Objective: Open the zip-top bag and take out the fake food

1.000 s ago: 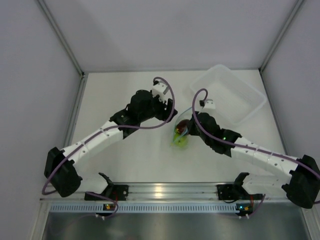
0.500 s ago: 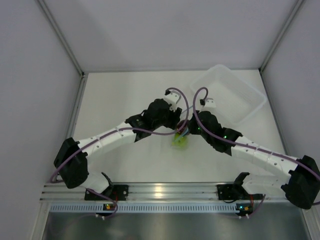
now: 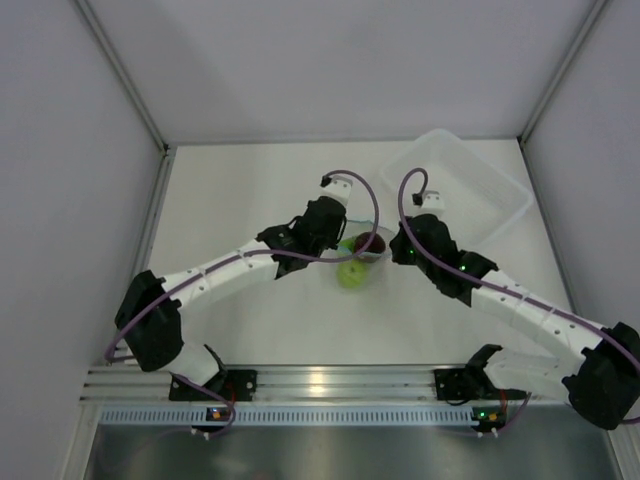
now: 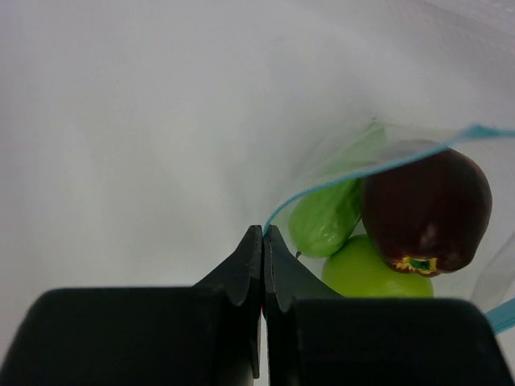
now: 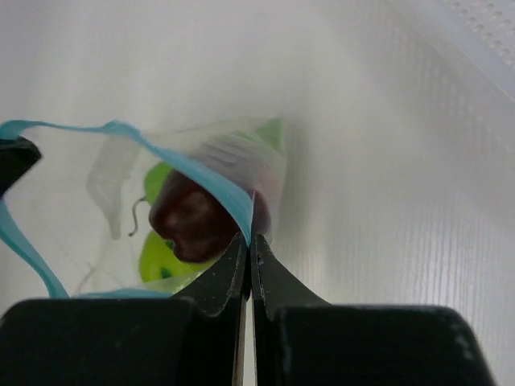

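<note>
The zip-top bag (image 3: 366,254) hangs between my two grippers at the middle of the table, with its light blue zipper strip (image 5: 193,173) parted into an open loop. My left gripper (image 4: 263,230) is shut on the left lip of the strip (image 4: 378,165). My right gripper (image 5: 248,239) is shut on the opposite lip. The fake food lies inside the bag: a dark red-brown round fruit (image 4: 426,211), an elongated green one (image 4: 326,221) and a yellow-green apple (image 4: 366,272). The apple (image 3: 352,275) shows low in the bag in the top view.
A white translucent rectangular tray (image 3: 455,185) stands at the back right, close behind my right wrist, and its rim (image 5: 475,32) shows in the right wrist view. White walls enclose the table on three sides.
My left arm has moved down to the bag and its jaws have shut on the zipper lip. The right gripper has shifted right, and the bag's mouth has spread open.
</note>
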`<state>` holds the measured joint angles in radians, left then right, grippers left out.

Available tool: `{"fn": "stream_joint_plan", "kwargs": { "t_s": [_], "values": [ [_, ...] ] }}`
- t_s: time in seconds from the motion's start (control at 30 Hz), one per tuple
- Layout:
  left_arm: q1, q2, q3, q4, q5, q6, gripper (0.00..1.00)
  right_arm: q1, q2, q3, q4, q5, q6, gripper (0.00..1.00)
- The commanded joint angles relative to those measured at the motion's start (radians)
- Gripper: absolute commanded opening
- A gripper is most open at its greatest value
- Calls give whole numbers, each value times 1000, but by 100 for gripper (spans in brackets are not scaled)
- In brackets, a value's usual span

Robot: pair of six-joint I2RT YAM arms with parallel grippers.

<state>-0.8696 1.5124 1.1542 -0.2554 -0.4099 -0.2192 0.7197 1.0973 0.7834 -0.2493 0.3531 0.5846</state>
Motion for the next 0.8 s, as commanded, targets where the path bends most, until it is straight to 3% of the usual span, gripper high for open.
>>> {"fn": "stream_joint_plan", "kwargs": {
  "t_s": [0.0,0.2,0.53,0.63,0.7,0.77],
  "values": [
    [-2,-34,82,-94,-251,-26,0,-52,-25,31,-57,-52,-61,0],
    [-2,-101,98,-180,-395,-14,0,-106,22,7,-85,-68,-89,0],
    [-54,-83,105,-177,-150,-91,0,-109,59,-35,59,-275,-62,1],
    [-84,-41,137,-179,-165,-132,0,-108,49,-23,41,-279,-69,6],
    [-100,-12,160,-180,-168,-152,0,-109,21,-18,32,-273,-72,17],
    [-106,14,170,-180,-178,-189,0,-108,0,-9,16,-284,-77,19]
  ]
}}
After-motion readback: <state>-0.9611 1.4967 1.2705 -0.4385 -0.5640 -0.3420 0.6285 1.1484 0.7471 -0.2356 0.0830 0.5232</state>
